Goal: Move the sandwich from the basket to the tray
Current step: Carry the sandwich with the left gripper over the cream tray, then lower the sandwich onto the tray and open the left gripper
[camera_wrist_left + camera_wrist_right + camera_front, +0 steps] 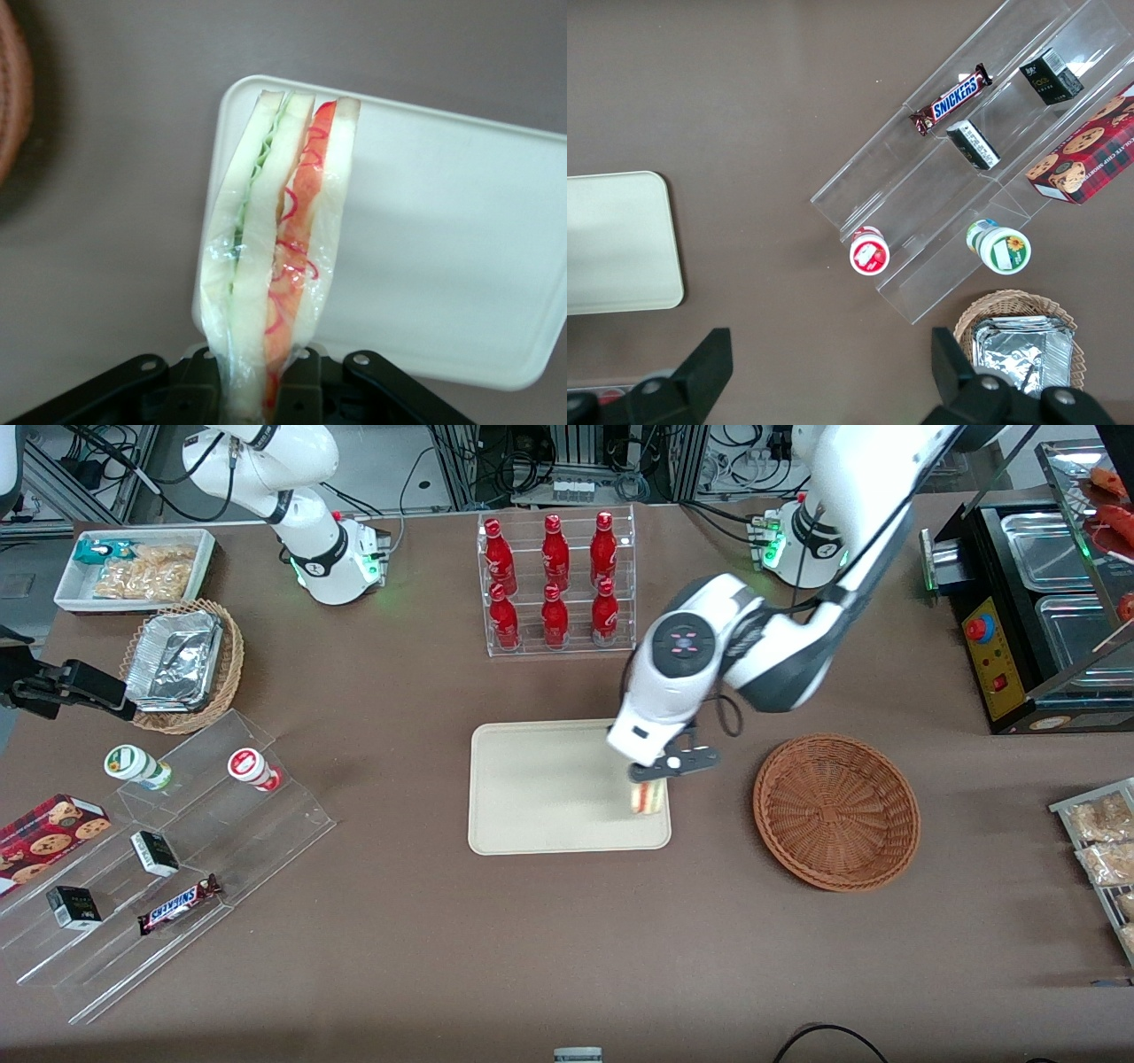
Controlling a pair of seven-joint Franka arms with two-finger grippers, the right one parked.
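Observation:
My left gripper [651,779] is shut on the sandwich [648,797], a plastic-wrapped wedge of white bread with pink-red and green filling. It holds the sandwich over the edge of the cream tray [540,788] that lies nearest the basket. In the left wrist view the sandwich [275,248] hangs from the gripper [261,390] above the tray's corner [461,239]. The reddish-brown wicker basket [835,811] holds nothing and sits beside the tray, toward the working arm's end of the table; its rim shows in the left wrist view [11,97].
A clear rack of red bottles [556,580] stands farther from the camera than the tray. A tiered acrylic stand [168,859] with snacks, a tan basket of foil containers [182,664] and a white snack bin [133,567] lie toward the parked arm's end.

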